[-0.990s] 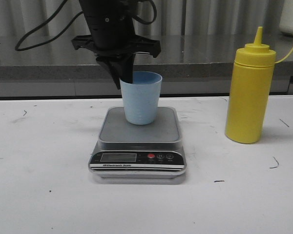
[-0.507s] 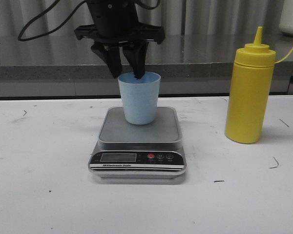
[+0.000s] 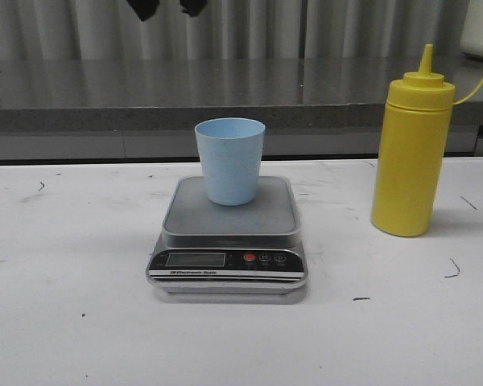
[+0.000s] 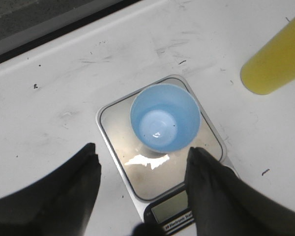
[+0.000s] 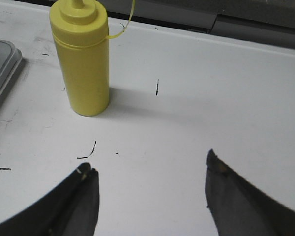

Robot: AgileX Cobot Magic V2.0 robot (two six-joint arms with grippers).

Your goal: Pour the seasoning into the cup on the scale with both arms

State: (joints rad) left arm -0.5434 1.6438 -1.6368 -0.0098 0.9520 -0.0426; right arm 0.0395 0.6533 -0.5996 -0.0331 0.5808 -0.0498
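The pale blue cup [image 3: 230,161] stands upright and empty on the steel platform of the scale [image 3: 228,240]. The yellow seasoning bottle [image 3: 412,147] stands capped on the table to the right of the scale. My left gripper [image 3: 168,8] is open, high above the cup, only its fingertips showing at the front view's top edge. In the left wrist view the left gripper [image 4: 142,150] hangs open over the cup [image 4: 165,118] and scale [image 4: 132,184]. My right gripper [image 5: 147,164] is open and empty above bare table, apart from the bottle [image 5: 82,59].
A grey ledge [image 3: 241,96] runs behind the white table. A thin yellow tether [image 5: 128,19] hangs off the bottle's cap. Small dark marks dot the table [image 3: 64,322].
My left gripper let go of the cup's rim, opened and rose up and to the left, almost out of the front view. The cup stays upright on the scale.
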